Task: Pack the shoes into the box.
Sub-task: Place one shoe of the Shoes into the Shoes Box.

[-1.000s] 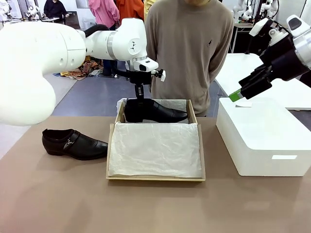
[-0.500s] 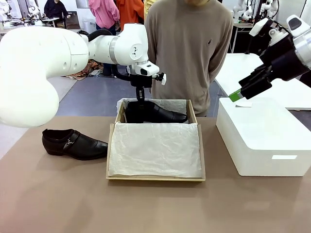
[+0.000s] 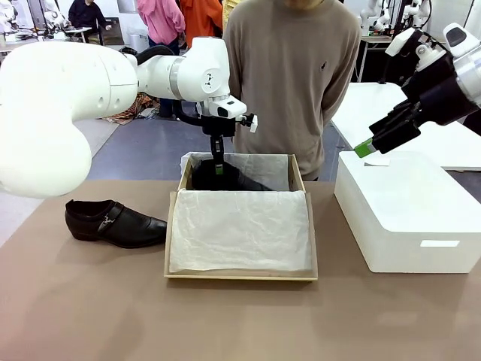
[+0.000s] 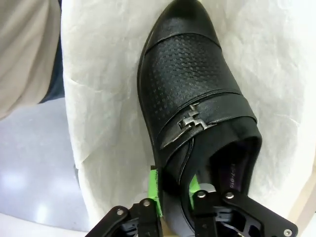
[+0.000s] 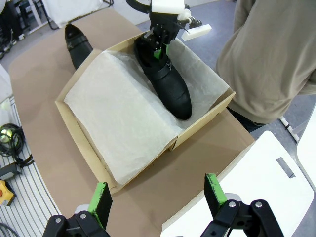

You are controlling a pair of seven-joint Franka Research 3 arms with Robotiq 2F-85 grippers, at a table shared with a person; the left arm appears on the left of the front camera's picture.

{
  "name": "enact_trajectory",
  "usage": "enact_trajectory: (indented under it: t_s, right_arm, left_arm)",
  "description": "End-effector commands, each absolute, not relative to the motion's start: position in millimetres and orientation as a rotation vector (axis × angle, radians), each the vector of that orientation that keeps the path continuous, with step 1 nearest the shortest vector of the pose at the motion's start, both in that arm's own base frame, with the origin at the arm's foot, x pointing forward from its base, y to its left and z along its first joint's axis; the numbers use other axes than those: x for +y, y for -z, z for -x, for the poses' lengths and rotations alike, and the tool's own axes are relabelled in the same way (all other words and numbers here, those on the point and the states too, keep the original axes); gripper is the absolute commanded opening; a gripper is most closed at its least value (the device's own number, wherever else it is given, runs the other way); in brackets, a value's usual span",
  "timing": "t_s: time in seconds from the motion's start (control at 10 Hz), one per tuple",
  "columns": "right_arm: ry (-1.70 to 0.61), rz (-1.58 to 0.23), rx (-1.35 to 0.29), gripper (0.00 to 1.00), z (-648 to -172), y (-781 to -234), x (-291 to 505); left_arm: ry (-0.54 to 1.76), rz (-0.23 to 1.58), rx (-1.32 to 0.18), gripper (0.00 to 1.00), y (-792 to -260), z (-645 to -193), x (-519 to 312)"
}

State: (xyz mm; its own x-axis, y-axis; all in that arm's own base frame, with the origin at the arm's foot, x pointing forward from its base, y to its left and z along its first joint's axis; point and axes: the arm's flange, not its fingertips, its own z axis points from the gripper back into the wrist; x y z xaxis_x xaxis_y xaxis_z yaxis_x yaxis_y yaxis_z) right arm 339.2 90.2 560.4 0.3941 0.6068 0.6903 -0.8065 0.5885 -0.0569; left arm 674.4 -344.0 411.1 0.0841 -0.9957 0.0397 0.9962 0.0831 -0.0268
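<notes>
A matte brown counter (image 3: 90, 301) fills the foreground. On its left lies one glossy black leather dress shoe (image 3: 113, 223) with a strap and buckle, toe pointing right. At the centre sits a shallow tan cardboard shoebox (image 3: 240, 277) lined with white crinkled tissue paper (image 3: 240, 229). To the right is a larger white rounded-edge box (image 3: 406, 218). Past the far edge a person in a beige sweater (image 3: 293, 83) stands on a grey-blue floor (image 3: 143, 150).

Compared with half a second ago, the second black dress shoe (image 4: 192, 84) sits lower in the shoebox's far section, its toe now hidden behind the tissue fold.

The left end effector (image 3: 217, 167) points straight down at that shoe's heel, with a green pad on either side of the collar. It is opening to let go. The right end effector (image 5: 157, 186) hovers above the white box, released, with nothing between its pads.
</notes>
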Motion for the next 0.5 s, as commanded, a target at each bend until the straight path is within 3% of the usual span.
enact_trajectory:
  t_s: [0.0,0.1,0.4]
  right_arm:
    - [-0.914,-0.31,-0.738,1.0,-339.4,-560.4,90.4]
    - [-0.914,-0.31,-0.738,1.0,-339.4,-560.4,90.4]
    - [-0.914,-0.31,-0.738,1.0,-339.4,-560.4,90.4]
  left_arm:
    - [1.495,0.056,0.002,0.77,-426.4,-678.6,-344.0]
    - [1.489,0.065,0.0,0.97,-433.8,-677.1,-341.4]
    - [1.466,0.084,0.009,1.0,-467.0,-668.6,-327.9]
